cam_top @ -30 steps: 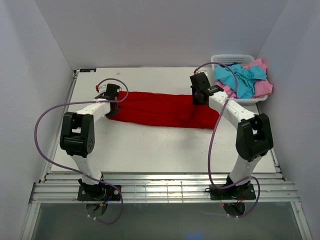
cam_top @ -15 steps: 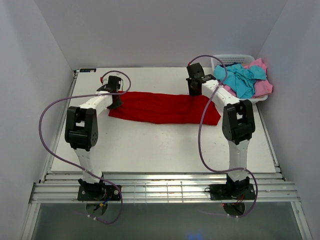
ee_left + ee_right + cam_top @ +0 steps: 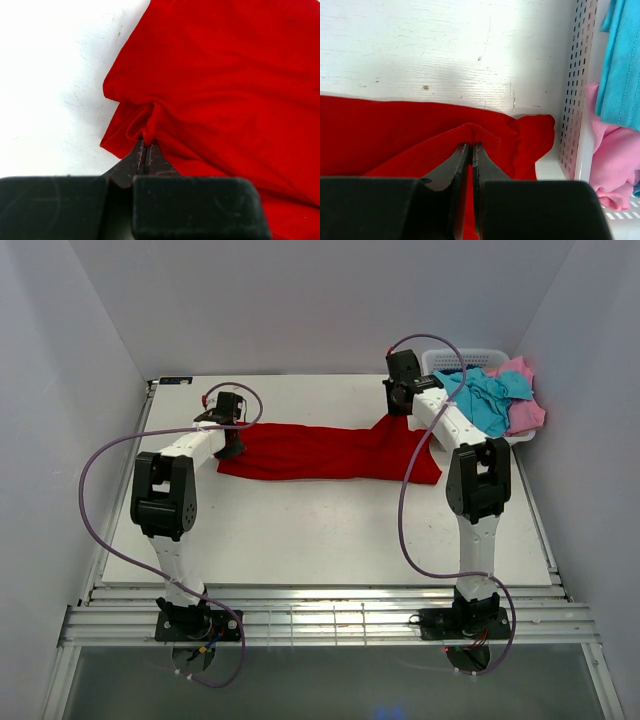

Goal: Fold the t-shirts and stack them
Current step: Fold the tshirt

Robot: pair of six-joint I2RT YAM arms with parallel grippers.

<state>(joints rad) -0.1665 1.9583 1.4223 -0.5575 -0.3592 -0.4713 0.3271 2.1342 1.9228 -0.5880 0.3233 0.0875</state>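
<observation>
White tabletop (image 3: 300, 530) bears the red t-shirt (image 3: 320, 452), its ends pinched tight by the left gripper (image 3: 146, 145) and right gripper (image 3: 471, 146), which should travel together, cloth taut, for a straight fold.

The red shirt (image 3: 320, 452) is soft matt cloth, finely creased. The blue shirt (image 3: 485, 400) and pink shirt (image 3: 527, 415) are matt cloth too. The table (image 3: 300, 530) is white, matt, grainy and scratched. The basket (image 3: 572, 100) is smooth white plastic pierced with small holes. The left gripper (image 3: 147, 144) and right gripper (image 3: 471, 146) have dark, matt, scuffed fingers. The rails (image 3: 330, 625) look like bare metal.
</observation>
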